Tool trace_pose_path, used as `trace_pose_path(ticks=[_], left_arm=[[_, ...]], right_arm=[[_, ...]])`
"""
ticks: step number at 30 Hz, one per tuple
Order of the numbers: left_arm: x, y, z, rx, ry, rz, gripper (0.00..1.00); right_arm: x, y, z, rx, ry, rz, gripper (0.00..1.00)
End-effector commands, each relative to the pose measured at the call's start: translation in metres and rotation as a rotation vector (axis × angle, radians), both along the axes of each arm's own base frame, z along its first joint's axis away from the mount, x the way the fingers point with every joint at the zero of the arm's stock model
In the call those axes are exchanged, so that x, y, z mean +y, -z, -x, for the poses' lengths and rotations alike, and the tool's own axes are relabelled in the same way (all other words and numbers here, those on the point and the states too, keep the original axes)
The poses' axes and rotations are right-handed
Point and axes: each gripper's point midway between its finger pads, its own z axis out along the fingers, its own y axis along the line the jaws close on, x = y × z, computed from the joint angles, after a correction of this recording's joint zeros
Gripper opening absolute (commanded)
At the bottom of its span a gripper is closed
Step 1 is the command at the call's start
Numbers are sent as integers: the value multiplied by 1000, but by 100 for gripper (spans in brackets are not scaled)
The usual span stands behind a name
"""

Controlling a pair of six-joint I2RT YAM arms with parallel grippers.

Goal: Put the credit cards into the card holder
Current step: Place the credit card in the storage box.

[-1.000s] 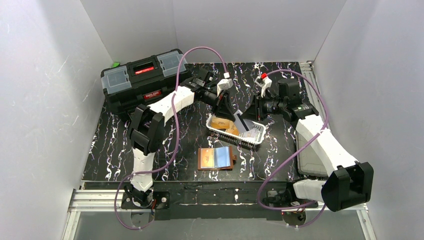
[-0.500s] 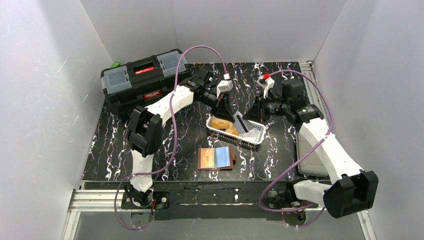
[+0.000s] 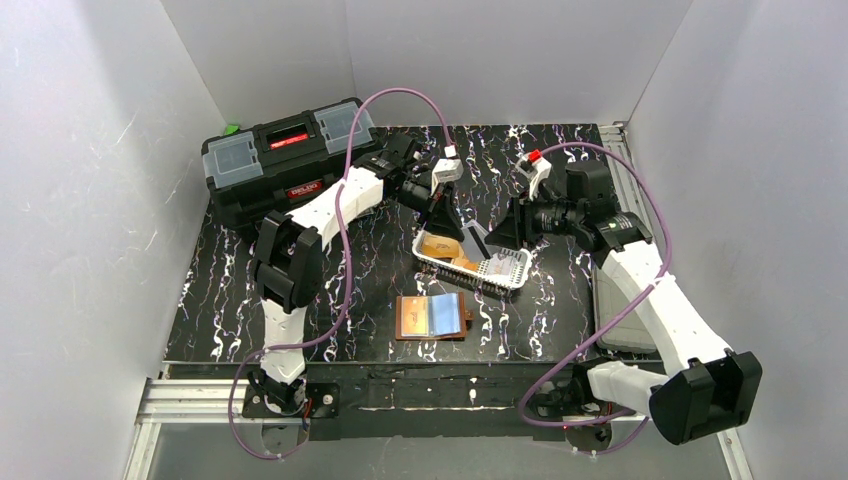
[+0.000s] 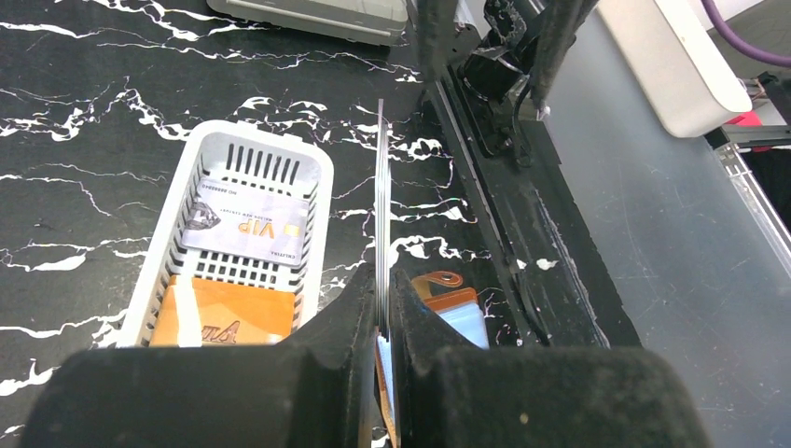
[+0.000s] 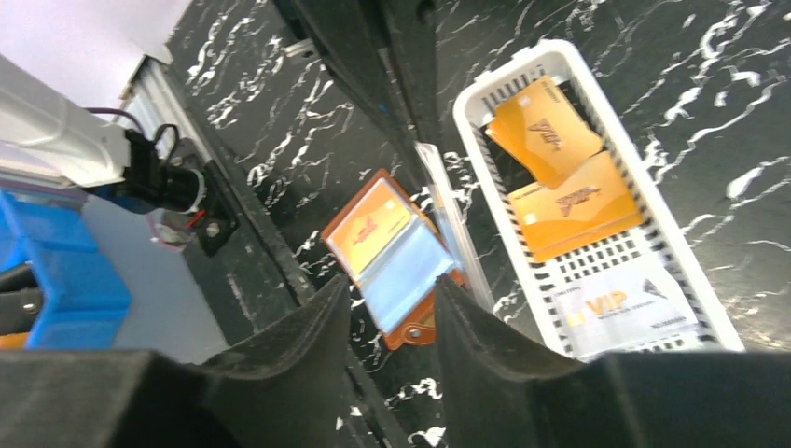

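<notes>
My left gripper (image 3: 441, 212) is shut on a thin card (image 4: 380, 196), held edge-on above the white basket's middle; it shows as a pale strip in the right wrist view (image 5: 453, 224). The brown card holder (image 3: 432, 316) lies open and flat in front of the basket, with one orange card in a sleeve; it also shows in the wrist views (image 4: 455, 308) (image 5: 392, 247). Two orange cards (image 5: 560, 177) and a whitish VIP card (image 5: 623, 303) lie in the basket. My right gripper (image 3: 506, 228) is open and empty, above the basket's right end.
The white slotted basket (image 3: 517, 271) sits mid-table. A big black toolbox (image 3: 285, 165) stands at the back left. A grey flat lid (image 3: 615, 315) lies at the right edge under the right arm. White walls close in on three sides.
The right gripper has drawn back a little to the right, away from the basket. The left gripper has shifted slightly back, still gripping the card.
</notes>
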Motion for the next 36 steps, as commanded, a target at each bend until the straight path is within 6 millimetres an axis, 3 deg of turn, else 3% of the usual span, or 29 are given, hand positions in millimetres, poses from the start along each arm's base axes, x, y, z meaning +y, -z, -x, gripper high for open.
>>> trace_pose_path(ticks=[1, 7, 20, 36], left_arm=[[6, -42, 13, -37, 43, 79, 0], [12, -57, 26, -36, 79, 110, 0], [16, -69, 36, -26, 98, 131, 0], [19, -79, 43, -15, 107, 140, 0]], right_arm=[[-13, -17, -11, -119, 86, 32, 50], [-15, -15, -6, -98, 61, 23, 55], [3, -23, 22, -56, -109, -115, 47], [0, -19, 10, -45, -62, -90, 34]])
